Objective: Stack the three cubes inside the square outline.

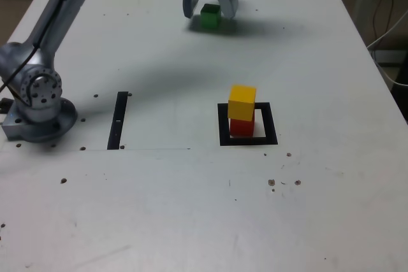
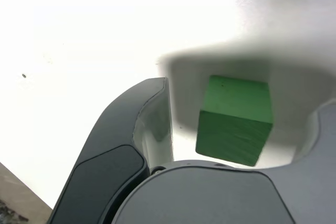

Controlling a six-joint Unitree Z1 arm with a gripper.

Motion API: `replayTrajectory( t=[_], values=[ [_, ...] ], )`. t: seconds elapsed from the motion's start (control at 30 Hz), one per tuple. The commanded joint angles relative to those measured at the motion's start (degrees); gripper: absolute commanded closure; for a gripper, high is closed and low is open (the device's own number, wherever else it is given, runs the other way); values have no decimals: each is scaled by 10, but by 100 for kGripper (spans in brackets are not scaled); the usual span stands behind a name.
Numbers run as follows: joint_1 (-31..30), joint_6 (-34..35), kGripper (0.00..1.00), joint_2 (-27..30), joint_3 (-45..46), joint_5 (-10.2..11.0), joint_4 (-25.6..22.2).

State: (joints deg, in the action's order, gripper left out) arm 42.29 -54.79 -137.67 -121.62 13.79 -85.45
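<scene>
The green cube (image 1: 210, 16) sits on the counter (image 1: 319, 208) near its far edge, well apart from the square outline (image 1: 248, 125) nearer the middle, where the yellow cube (image 1: 242, 102) already rests on the red cube (image 1: 241, 127). The yellow one sits slightly askew on the red, so I judge the stack could topple if the green cube lands off-centre or is pressed down hard. The grab itself could also slip: in the wrist view the cube lies closer to one finger, and an uneven squeeze might twist or nudge it. The claw (image 1: 210, 12) straddles the green cube, jaws spread wider than it, with gaps visible either side; it holds nothing yet.
</scene>
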Motion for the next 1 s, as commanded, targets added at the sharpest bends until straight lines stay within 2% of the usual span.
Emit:
replayTrajectory(
  t=[0.0,0.1,0.2,0.97],
  values=[
    [-4,8,47,-3,-1,3,-1],
    [-8,13,63,-3,-3,4,0],
    [-12,13,71,-2,-6,4,-1],
    [-17,14,71,-2,-11,4,-10]
  ],
)
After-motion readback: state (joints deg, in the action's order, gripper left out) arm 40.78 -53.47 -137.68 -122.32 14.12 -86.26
